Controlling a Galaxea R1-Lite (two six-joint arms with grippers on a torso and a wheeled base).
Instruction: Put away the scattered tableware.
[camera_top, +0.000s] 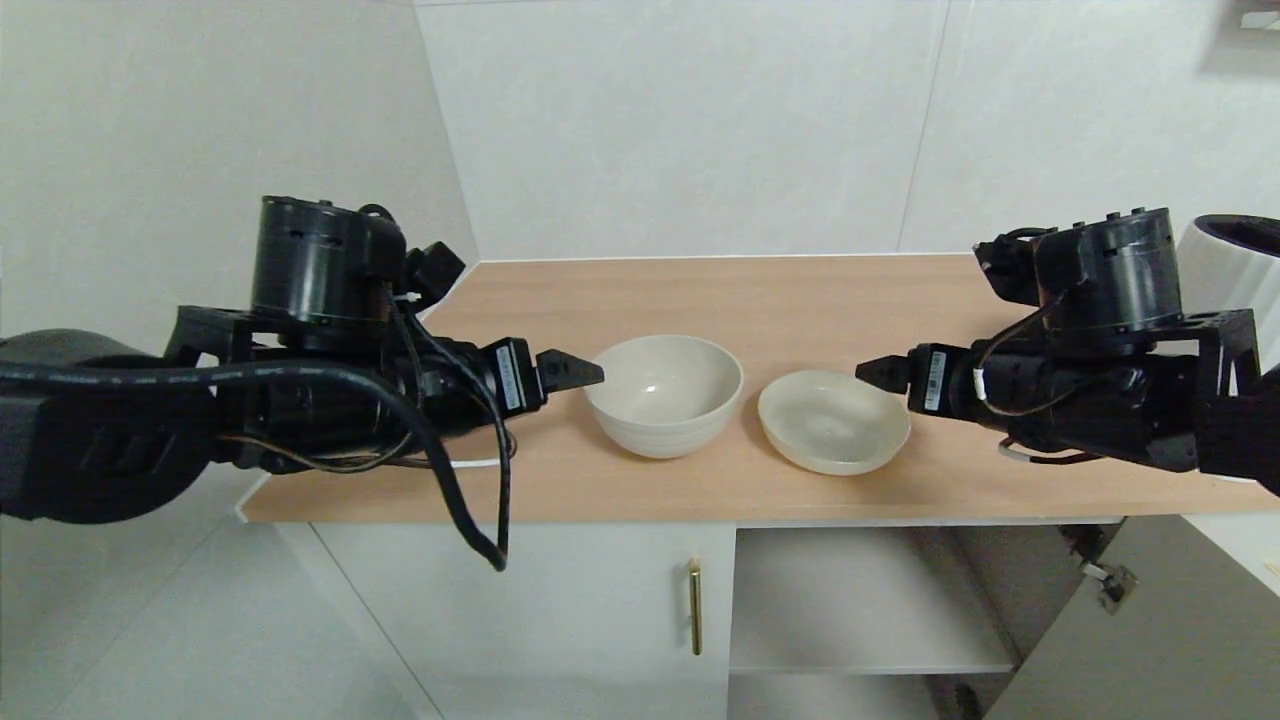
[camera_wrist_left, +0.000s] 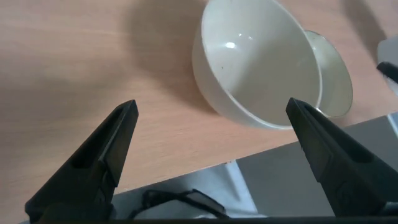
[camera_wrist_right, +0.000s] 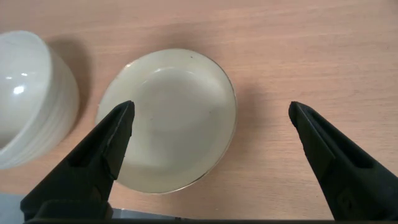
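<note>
The left gripper (camera_wrist_left: 211, 155) has its fingers spread wide and empty, just beside a deep cream bowl (camera_top: 664, 395). The right gripper (camera_wrist_right: 208, 155), also spread and empty, is beside a shallow cream dish (camera_top: 834, 420). Both pieces are round with no long axis and sit upright, mouths up, side by side near the wooden counter's (camera_top: 760, 295) front edge. Below them are an open cabinet shelf (camera_top: 860, 600) and a brass handle (camera_top: 694, 620).

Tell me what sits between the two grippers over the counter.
In the head view, the deep bowl and the shallow plate stand side by side on the counter between the left gripper and the right gripper.
</note>
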